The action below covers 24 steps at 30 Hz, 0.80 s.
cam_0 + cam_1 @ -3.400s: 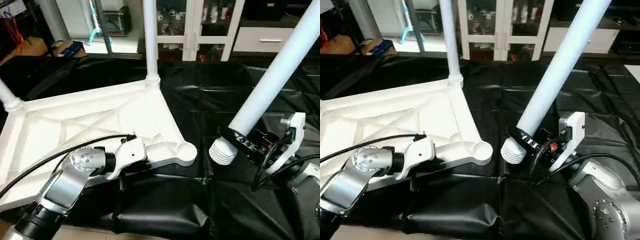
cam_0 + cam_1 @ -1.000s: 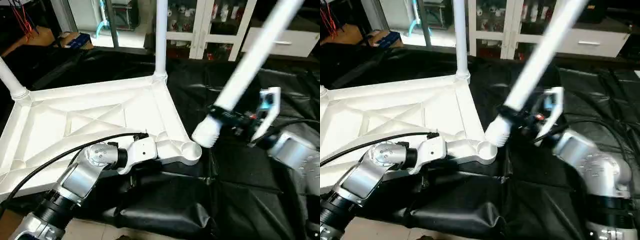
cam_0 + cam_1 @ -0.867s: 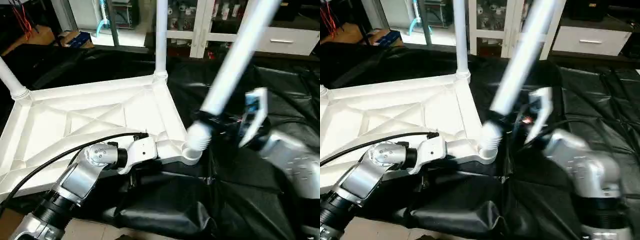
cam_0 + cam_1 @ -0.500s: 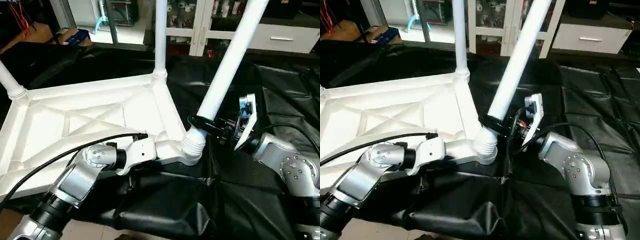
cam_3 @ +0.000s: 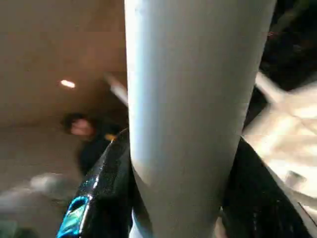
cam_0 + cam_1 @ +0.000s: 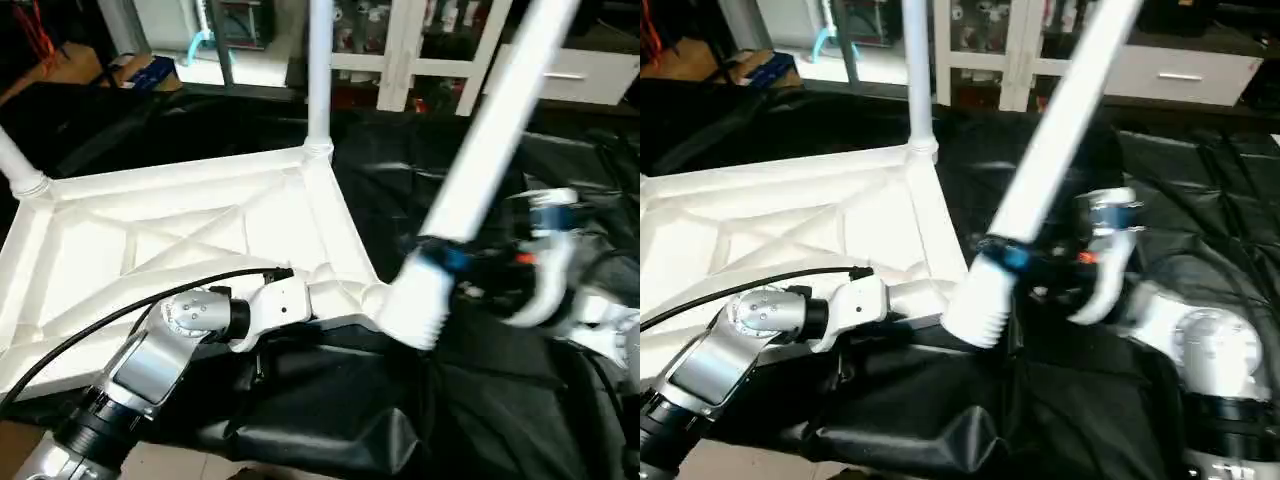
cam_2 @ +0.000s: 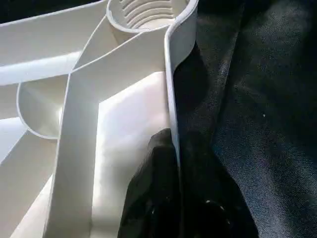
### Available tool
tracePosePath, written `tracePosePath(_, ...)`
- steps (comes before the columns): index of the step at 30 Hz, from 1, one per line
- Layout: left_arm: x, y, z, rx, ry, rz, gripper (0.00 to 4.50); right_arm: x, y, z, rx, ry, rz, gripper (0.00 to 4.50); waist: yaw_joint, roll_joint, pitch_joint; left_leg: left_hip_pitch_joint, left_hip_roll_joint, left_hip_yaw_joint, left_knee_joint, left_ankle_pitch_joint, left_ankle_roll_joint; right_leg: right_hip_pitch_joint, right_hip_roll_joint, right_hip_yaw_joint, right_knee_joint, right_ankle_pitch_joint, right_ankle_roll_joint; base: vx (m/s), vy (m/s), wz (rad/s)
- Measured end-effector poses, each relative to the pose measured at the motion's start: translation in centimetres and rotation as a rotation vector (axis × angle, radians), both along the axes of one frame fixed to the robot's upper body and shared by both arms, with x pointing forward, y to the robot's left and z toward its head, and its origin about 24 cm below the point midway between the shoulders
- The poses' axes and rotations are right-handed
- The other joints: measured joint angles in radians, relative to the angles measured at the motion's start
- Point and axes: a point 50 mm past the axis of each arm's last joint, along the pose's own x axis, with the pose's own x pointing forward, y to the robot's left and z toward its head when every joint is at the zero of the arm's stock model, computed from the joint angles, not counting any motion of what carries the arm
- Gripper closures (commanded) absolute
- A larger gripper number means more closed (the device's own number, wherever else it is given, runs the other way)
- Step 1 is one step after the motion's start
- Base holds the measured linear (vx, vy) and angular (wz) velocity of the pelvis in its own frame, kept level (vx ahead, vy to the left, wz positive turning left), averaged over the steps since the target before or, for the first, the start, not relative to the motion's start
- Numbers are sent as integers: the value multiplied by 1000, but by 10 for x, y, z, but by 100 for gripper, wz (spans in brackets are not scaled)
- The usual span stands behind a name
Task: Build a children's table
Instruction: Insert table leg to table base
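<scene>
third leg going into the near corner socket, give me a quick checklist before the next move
1. Right gripper closed on the third leg: ok, black jaws wrap it just above the ribbed end.
2. Left gripper pinching the table top's rim: ok.
3. Near corner socket empty, threads visible: ok.
4. Leg's ribbed end seated in the socket: not ok, it hangs beside the corner.
5. Leg upright over the socket: not ok, it leans away toward the cabinet.
6. Two far legs seated: ok by eye, tightness cannot tell.
</scene>
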Motion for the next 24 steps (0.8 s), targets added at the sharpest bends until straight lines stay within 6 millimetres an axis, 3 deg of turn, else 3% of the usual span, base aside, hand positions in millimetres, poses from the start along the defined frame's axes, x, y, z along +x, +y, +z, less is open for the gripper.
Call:
tracePosePath(7, 0, 0, 0, 0, 0, -2, 450, -9, -6, 14, 156, -17, 75, 265, 0, 0, 0, 0, 0, 0, 0, 0, 0, 0, 0, 0, 0, 0, 0, 0, 0, 0)
tracePosePath(17, 0, -1, 0, 0, 0, -2, 450, -12, -8, 19, 202, -10, 87, 265, 1, 0, 0, 0, 1, 1, 0, 0, 0, 0, 1, 0, 0, 0, 0, 0, 0, 0)
tracePosePath(24, 0, 0, 1, 2, -1, -1, 450, 2, 8, 10, -81, -103, -120, 265, 0, -1, 1, 0, 1, 1, 0, 0, -1, -1, 1, 0, 0, 0, 0, 0, 0, 0)
